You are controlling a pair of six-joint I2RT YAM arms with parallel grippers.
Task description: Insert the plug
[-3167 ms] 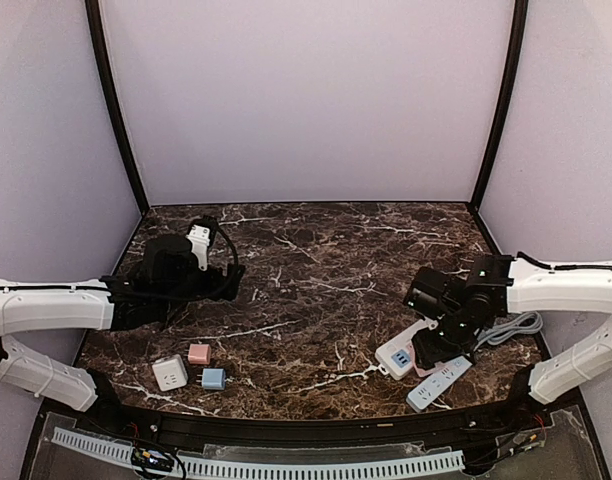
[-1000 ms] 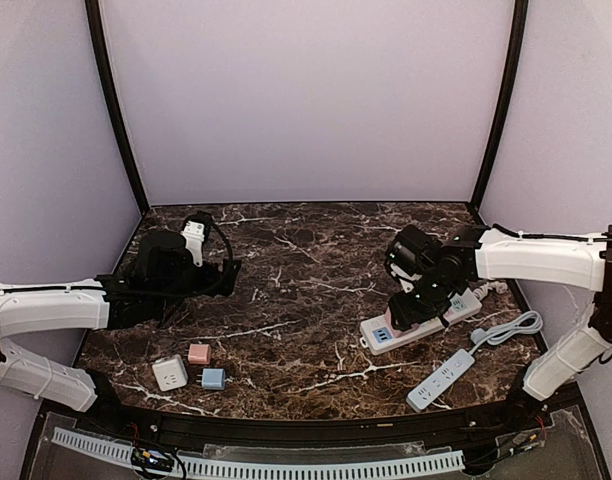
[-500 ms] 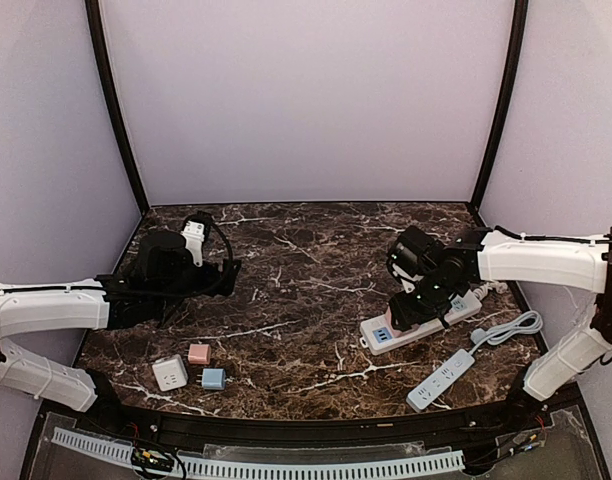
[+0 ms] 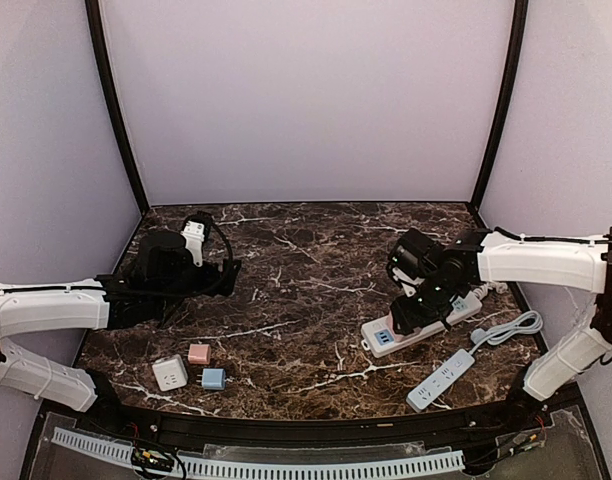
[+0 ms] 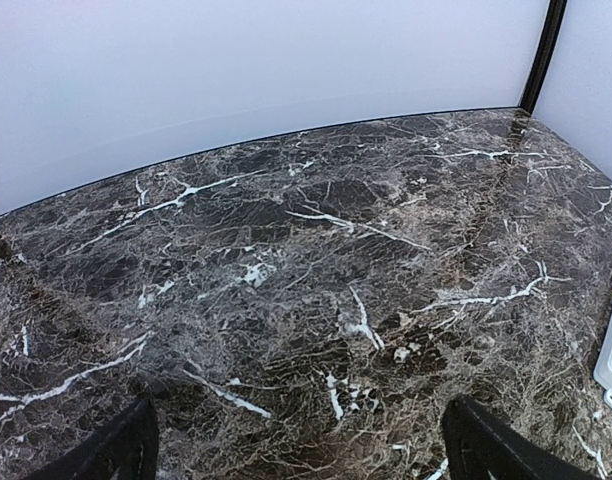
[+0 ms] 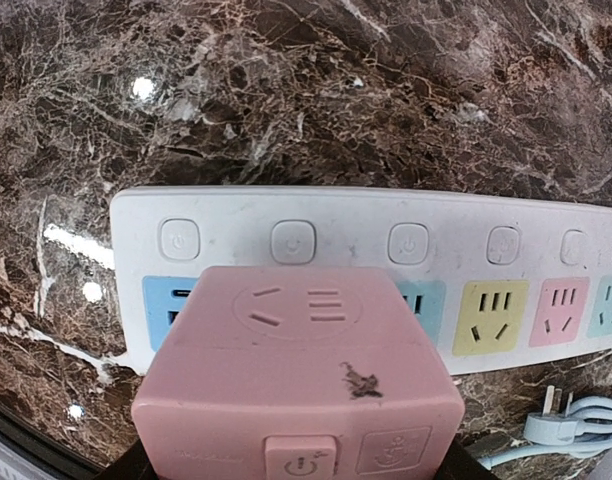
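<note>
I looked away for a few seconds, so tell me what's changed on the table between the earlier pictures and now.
The right pincer, holding the pink adapter, swung from the near edge toward the table's middle, and the coloured power strip under it shifted the same way. The left arm barely shifted; the white power strip and three small cubes stayed put.

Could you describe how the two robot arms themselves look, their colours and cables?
The left arm and right arm have smooth white rounded links joined by black joints, ending in black wrists with black jaws. A black cable loops at the left wrist, beside a small white block. No markings are readable.
</note>
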